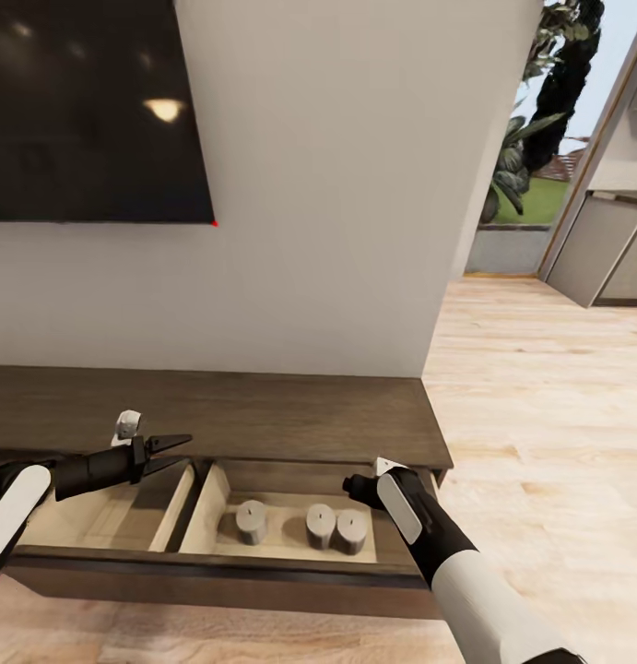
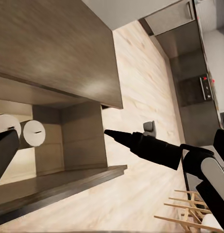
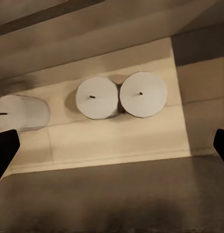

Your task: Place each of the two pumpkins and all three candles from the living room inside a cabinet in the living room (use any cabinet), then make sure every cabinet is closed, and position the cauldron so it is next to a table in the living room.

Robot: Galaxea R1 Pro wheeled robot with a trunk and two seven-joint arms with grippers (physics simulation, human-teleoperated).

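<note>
Candles (image 1: 251, 521) stand in the open drawer (image 1: 217, 563) of the long dark-brown cabinet (image 1: 263, 415), all three in its right-hand pale compartment.

From the left: the left gripper (image 1: 175, 451) hangs over the drawer's left compartment, its fingers (image 1: 171, 442) apart and holding nothing. One candle stands alone beyond the divider, then two more (image 1: 320, 526) (image 1: 351, 531) touch side by side. The right gripper (image 3: 112, 150) hovers above this pair, its fingers (image 3: 5, 150) wide apart and empty. A dark screen (image 1: 88, 111) hangs on the wall above, and light plank floor (image 1: 539, 415) runs off to the right.
</note>
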